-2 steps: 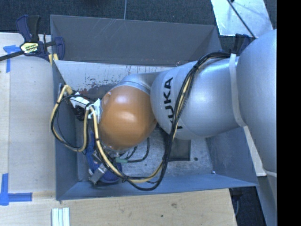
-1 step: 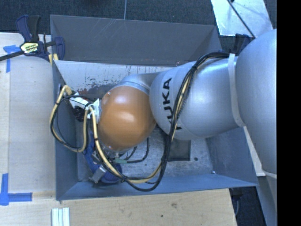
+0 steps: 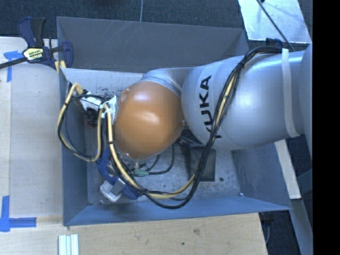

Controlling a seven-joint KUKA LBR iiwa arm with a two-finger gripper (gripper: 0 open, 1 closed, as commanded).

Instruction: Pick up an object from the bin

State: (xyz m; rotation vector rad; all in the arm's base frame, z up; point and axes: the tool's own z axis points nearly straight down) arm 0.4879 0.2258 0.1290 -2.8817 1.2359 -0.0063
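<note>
Arm [image 3: 249, 100] low in bin [image 3: 159, 41], orange cover [image 3: 146, 118] above tool, can't tell open or closed. Looks like reach step. Nearest: white-blue bit [image 3: 110, 191] near corner, dark flat block [image 3: 206, 166] mid-floor. Next: grip one, lift clear.

Dark flooring [image 3: 159, 1], possibly carpet, stretches beyond the claw [image 3: 113, 189] at the top of the view; a pale work surface [image 3: 29, 142] lies to the view's left of the claw and below it, all under even light.
</note>
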